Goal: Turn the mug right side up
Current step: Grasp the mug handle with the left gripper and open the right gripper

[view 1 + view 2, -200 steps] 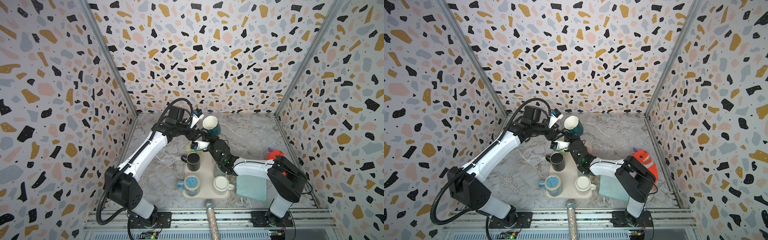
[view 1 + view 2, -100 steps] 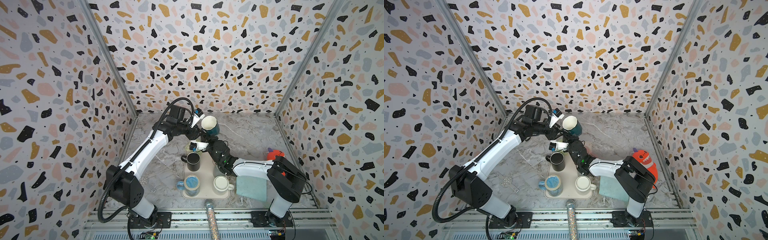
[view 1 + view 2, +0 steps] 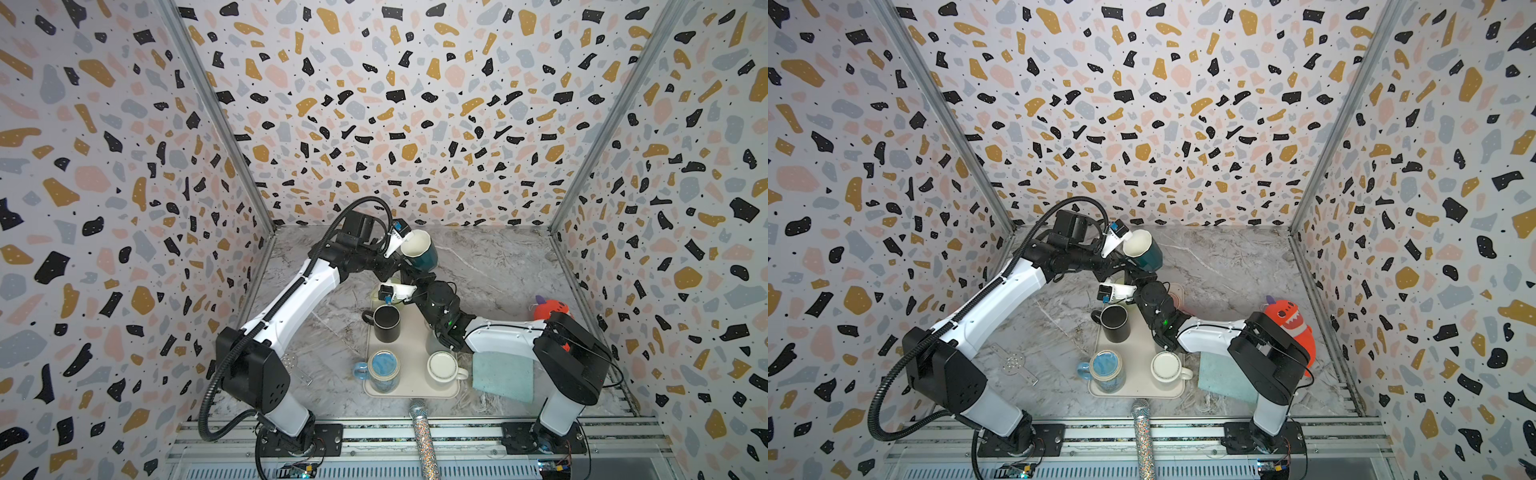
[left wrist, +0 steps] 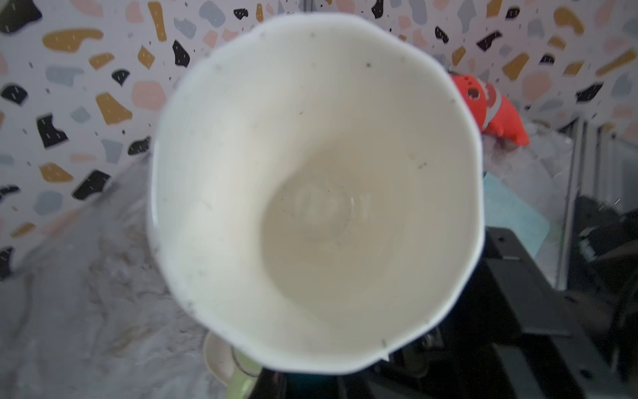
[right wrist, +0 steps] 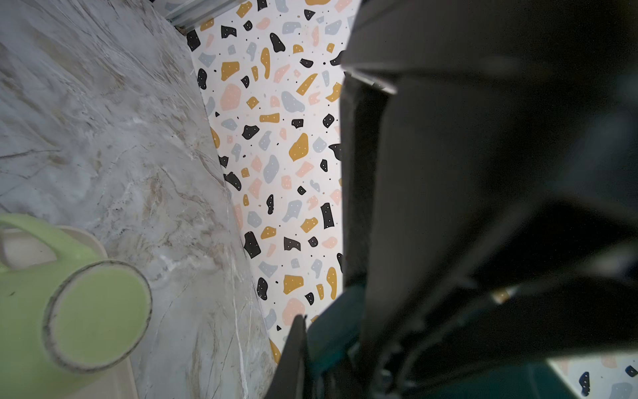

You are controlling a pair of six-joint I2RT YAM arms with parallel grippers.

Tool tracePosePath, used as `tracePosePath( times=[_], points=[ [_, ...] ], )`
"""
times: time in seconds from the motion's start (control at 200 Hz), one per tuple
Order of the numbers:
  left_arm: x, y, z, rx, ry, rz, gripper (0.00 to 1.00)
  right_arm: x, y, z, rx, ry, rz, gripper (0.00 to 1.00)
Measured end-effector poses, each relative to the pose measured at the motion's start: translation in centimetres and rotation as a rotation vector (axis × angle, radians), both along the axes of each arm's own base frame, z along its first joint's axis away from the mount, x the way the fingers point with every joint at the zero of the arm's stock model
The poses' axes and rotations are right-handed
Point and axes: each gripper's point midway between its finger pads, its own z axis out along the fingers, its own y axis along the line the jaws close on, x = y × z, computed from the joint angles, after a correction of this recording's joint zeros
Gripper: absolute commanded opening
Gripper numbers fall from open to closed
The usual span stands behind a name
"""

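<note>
One teal mug [image 3: 419,253], cream-white interior

**Robot-laboratory test cell.** You are working inside a purpose-built enclosure, not a lived-in room. Printed terrazzo panels [image 3: 374,104] close three sides, joined by bare aluminium posts [image 3: 198,62], and the counter [image 3: 498,266] carries a marble-print surface. Both arm bases [image 3: 286,419] are bolted to a slotted aluminium rail [image 3: 457,434] along the open front, with exposed circuit boards [image 3: 301,471] and wiring below. Unrelated props — a tray [image 3: 411,340], a plush toy [image 3: 548,307], a glitter microphone [image 3: 424,440] — mark a staged set-up.
</note>
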Motion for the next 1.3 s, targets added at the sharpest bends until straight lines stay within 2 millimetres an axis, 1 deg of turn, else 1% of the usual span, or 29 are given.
tracePosePath(
  times=[0.03,0.395,0.456,0.531,0.676,0.801,0.866,0.976,1.151,1.216,1.297],
  points=[
    [0.0,0.0,0.0,0.001,0.002,-0.001,0.0,0.0,0.0,-0.1,-0.001,0.001,-0.001,0.0],
    [0.5,0.0,0.0,0.008,0.01,0.019,0.0,0.2,-0.2,0.0,0.009,-0.006,-0.018,0.0],
    [0.5,0.0,0.0,0.007,0.013,0.024,0.0,0.3,-0.2,0.0,0.01,-0.008,-0.021,0.1],
    [0.6,0.0,0.0,0.005,0.017,0.034,0.0,0.3,-0.3,0.1,0.009,-0.013,-0.026,0.2],
    [1.2,0.3,0.4,0.012,0.006,0.079,0.0,0.2,-0.5,0.0,-0.007,-0.026,-0.034,0.34],
    [1.8,0.5,0.6,0.019,-0.014,0.105,0.0,0.1,-0.6,-0.2,-0.008,-0.028,-0.042,0.39],
    [2.1,1.0,0.4,0.036,-0.018,0.13,0.0,0.3,-1.1,0.2,0.011,-0.04,-0.059,0.4],
    [2.9,1.8,-0.2,0.066,-0.014,0.181,0.0,0.4,-1.8,1.9,0.064,-0.07,-0.084,0.43],
    [3.8,3.7,-1.2,0.103,0.014,0.264,0.0,1.0,-5.0,4.5,0.149,-0.097,-0.161,0.44],
    [4.4,4.4,-1.5,0.108,0.021,0.297,0.0,1.1,-6.3,5.3,0.185,-0.098,-0.189,0.45],
    [5.4,5.9,-2.0,0.115,0.034,0.354,0.0,1.1,-7.6,6.2,0.232,-0.093,-0.215,0.45]
  ],
)
